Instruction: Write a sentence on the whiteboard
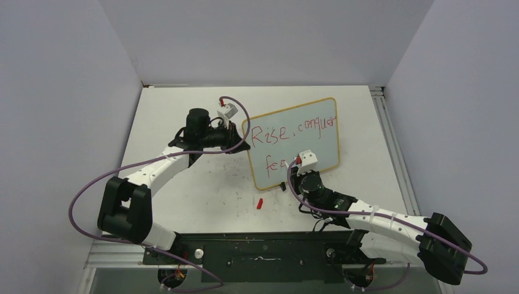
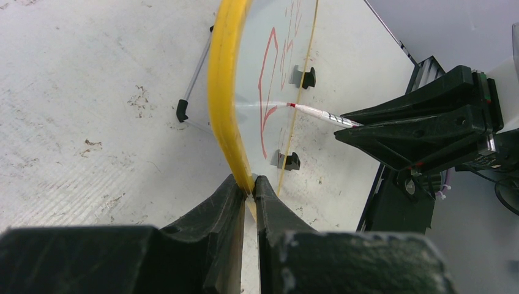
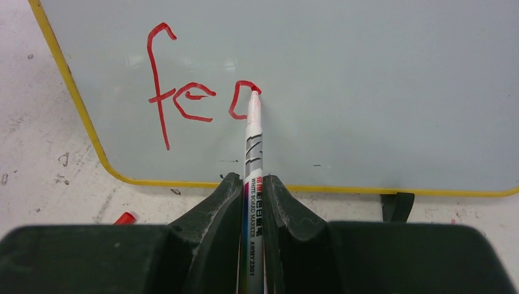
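- Right gripper (image 3: 252, 182) clamps slim white marker pen (image 3: 253, 144), tip at "fea" of red handwritten sentence (image 3: 183, 101).
- Left gripper (image 2: 250, 184) pinches nine-o'clock edge of pale yellow-framed whiteboard (image 2: 221, 92); overhead alone shows "Rise, conquer".

The right hand (image 3: 250, 182) clamps the marker (image 3: 253, 144), tip on the whiteboard (image 3: 379, 92) at the unfinished letter of the sentence (image 3: 183, 101). Red item (image 3: 124, 218) on the table (image 3: 37, 184): possibly a cap.

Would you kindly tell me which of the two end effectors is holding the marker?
The right end effector: it clamps the white marker, tip at the red lettering, whereas the left end effector pinches the whiteboard frame.
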Available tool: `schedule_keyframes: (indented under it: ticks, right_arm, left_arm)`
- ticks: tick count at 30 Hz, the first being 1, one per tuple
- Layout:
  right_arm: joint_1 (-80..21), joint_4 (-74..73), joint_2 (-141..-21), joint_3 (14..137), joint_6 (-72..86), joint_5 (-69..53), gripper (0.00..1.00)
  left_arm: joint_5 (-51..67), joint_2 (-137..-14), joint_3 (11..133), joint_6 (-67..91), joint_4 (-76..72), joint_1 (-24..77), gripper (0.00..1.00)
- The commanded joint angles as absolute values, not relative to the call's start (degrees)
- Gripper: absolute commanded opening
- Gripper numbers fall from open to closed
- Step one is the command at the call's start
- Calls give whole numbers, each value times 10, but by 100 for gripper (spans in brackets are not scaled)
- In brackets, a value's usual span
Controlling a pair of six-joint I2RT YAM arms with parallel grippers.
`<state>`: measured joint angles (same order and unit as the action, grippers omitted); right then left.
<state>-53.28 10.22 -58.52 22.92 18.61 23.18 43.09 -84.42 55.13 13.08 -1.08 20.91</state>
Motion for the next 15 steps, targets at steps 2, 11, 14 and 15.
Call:
schedule_keyframes:
  ticks: [2,11,14,15]
  right_arm:
    - [-530,109,-573,225,202,236,5]
    - [-533,101,-567,196,232,231,5]
    - [-533,98,-566,196,234,232,5]
    - [-533,96,-566,196,235,233,5]
  left_arm:
    - [446,-824,573,126,-33,210,0]
    - [446,-824,573,126,-33,210,0]
    - [446,-824,573,126,-33,210,0]
    - [446,-824,573,126,-33,210,0]
